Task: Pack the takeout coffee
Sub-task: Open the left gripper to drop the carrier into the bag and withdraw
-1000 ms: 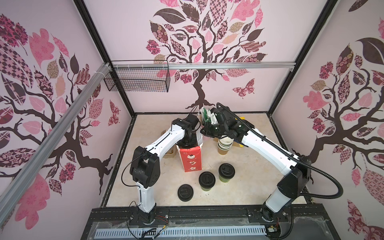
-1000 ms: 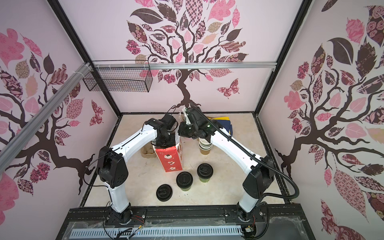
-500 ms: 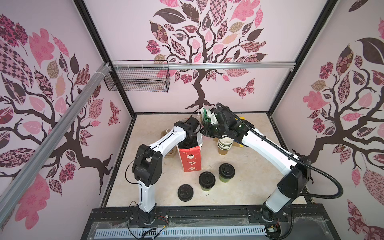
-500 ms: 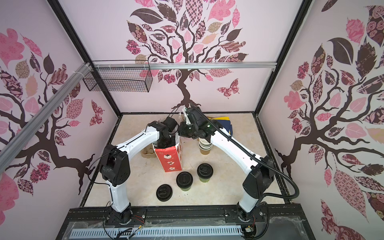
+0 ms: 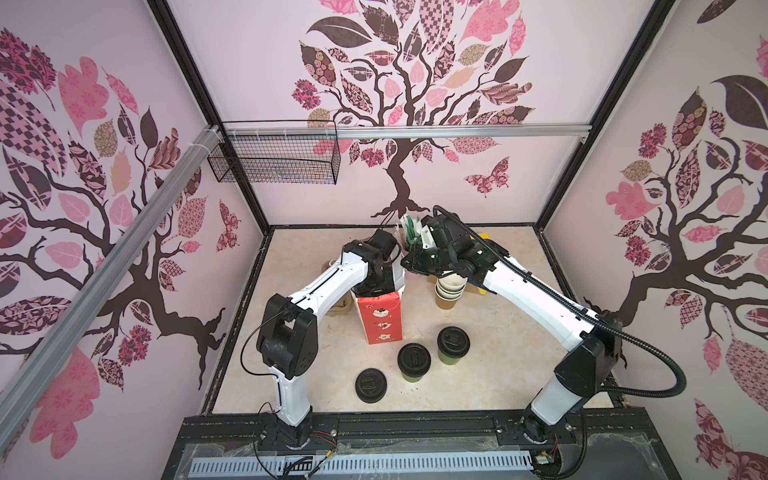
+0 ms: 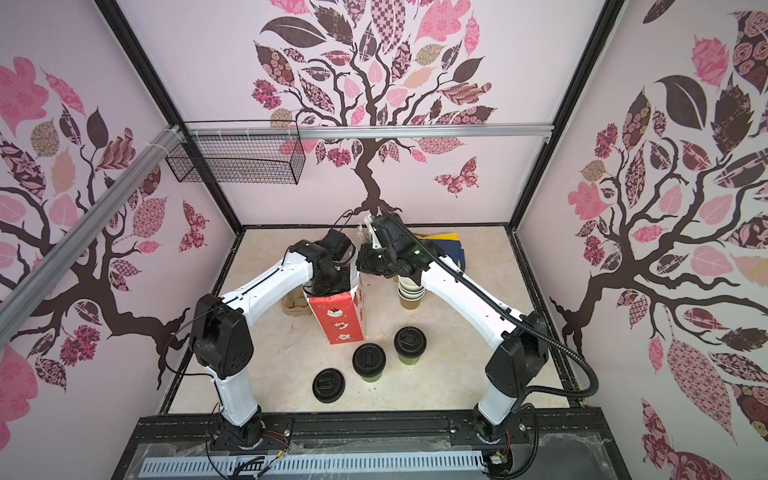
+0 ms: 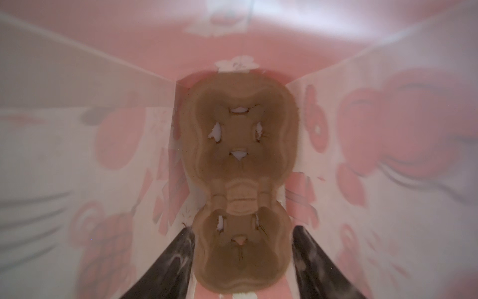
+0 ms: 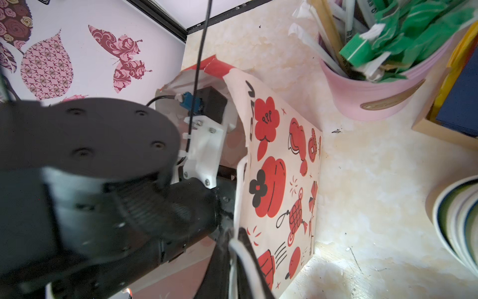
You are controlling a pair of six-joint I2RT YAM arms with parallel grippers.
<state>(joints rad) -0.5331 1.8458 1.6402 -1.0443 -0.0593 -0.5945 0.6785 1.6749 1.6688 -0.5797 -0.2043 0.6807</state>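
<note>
Two grippers work the bag (image 5: pixel 380 322): left gripper (image 7: pixel 243 230) is deep inside, jaws apart, holding nothing, above carrier (image 7: pixel 240 134); right gripper (image 8: pixel 234 243) is pinched on bag rim. Risk: left arm could snag paper coming out & tip bag, or drag carrier askew. Left cup (image 5: pixel 412 360) & right cup (image 5: pixel 453 345) stand outside, near-right of bag, upright, lids up, long axis vertical.

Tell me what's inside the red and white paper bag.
Inside the paper bag lies the beige cup carrier, both sockets empty, with the left gripper straddling it. The bag floor beneath the carrier is covered.
</note>
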